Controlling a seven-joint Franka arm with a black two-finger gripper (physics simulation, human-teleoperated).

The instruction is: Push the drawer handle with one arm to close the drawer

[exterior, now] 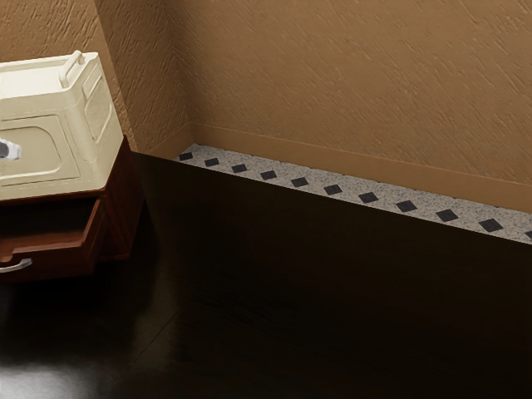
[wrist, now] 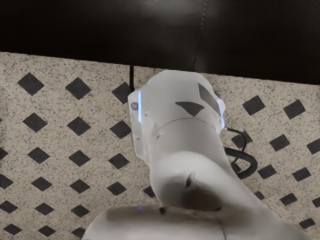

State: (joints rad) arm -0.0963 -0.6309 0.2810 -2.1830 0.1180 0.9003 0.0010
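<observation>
Since the drawer (exterior: 62,260) stands pulled out, its handle (exterior: 17,267) apparently untouched, the closing push is left to do; I cannot tell the claw's state.

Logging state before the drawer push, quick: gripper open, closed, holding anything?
Gripper: can't be told from these pictures, neither open or closed nor whether it holds anything.

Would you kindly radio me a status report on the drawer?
Gripper state unconfirmed. Drawer open, silver handle on its front. Cream box atop the cabinet, outside the drawer's path.
</observation>
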